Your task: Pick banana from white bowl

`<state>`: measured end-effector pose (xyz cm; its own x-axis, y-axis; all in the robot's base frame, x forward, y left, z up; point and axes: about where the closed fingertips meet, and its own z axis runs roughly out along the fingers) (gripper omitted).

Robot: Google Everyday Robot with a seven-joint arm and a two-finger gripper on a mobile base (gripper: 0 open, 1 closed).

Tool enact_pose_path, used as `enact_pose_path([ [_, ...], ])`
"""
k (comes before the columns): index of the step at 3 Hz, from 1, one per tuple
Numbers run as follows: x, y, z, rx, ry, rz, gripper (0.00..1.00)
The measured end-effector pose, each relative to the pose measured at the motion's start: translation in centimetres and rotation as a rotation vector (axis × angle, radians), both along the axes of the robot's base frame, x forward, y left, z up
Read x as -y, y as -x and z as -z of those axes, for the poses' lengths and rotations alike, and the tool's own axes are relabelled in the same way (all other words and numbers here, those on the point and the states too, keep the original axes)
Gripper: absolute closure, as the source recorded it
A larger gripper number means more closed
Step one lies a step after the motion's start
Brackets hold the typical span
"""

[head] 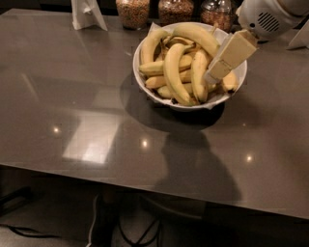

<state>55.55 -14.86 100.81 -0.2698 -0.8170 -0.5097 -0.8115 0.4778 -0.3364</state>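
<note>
Grey, glossy tabletop (72, 96) is carrying the white bowl (142, 82) near its far edge, with glass jars (133, 12) standing behind it. The banana (195, 34) is arching across the far side of the pile, long, thick and pale yellow-green. It is probably weighing little and staying firm, though its smooth skin bruises easily. Its exposed middle is looking like the best hold. The gripper (215, 75) is hanging tilted over the bowl's right side, near the banana's right end. Whether it is spread or pressed together cannot be told.
</note>
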Motion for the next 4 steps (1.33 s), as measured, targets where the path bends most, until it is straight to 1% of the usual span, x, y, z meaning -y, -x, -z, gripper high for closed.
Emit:
enact_pose_path([
  [1, -0.5, -1.5, 0.0, 0.029, -0.071, 0.005, 0.0],
  [2, -1.8, -4.6, -0.1, 0.074, -0.177, 0.006, 0.0],
  [3, -2.7, -7.5, 0.1, 0.103, -0.269, 0.014, 0.05],
  [4, -3.3, -9.7, 1.2, 0.097, -0.309, 0.026, 0.24],
])
